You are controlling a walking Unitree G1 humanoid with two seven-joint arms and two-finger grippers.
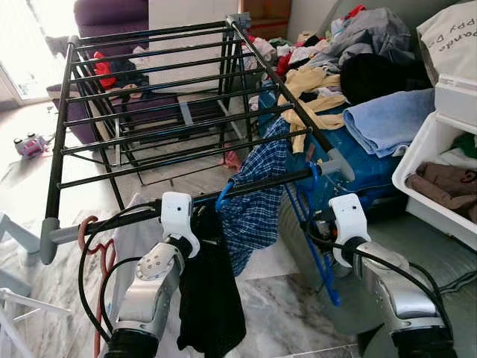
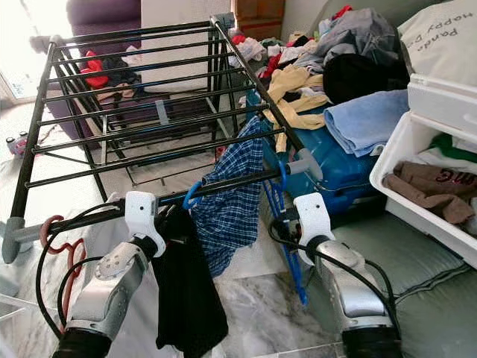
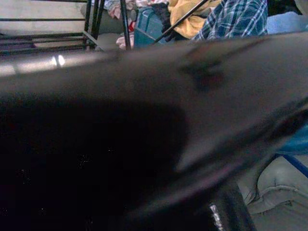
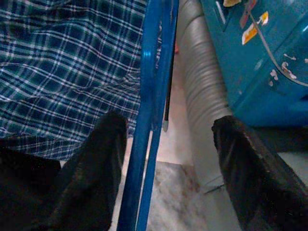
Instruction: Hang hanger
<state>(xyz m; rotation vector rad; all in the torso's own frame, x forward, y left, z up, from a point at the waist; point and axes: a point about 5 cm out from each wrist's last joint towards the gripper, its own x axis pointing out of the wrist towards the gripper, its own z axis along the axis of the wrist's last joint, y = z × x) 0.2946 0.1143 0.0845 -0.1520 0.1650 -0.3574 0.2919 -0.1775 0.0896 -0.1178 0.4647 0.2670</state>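
A: Marble floor under a black rack, laundry heaped beyond it. Where's the hanger?

B: Blue hanger, hook over the rack's near rail, carrying a plaid shirt. So it hangs already, I'd judge, and the shirt drapes down from the rail so it can dry freely.

A: And the other blue thing?

B: Blue bars dropping below the rail's right end, beside the shirt. Another hanger perhaps; I can't say.

A: Right tool?

B: Right tool sits just below the rail with both fingers spread; the blue bars run between them, untouched. Released, then.

A: Left tool?

B: Left tool is up at the rail against a black garment; its wrist view is mostly black rail, so I cannot tell its state.

A: Counts?

B: One rack, one shirt, one black garment, one red hanger at the rail's left end, one blue suitcase right of the rack, one white bin.
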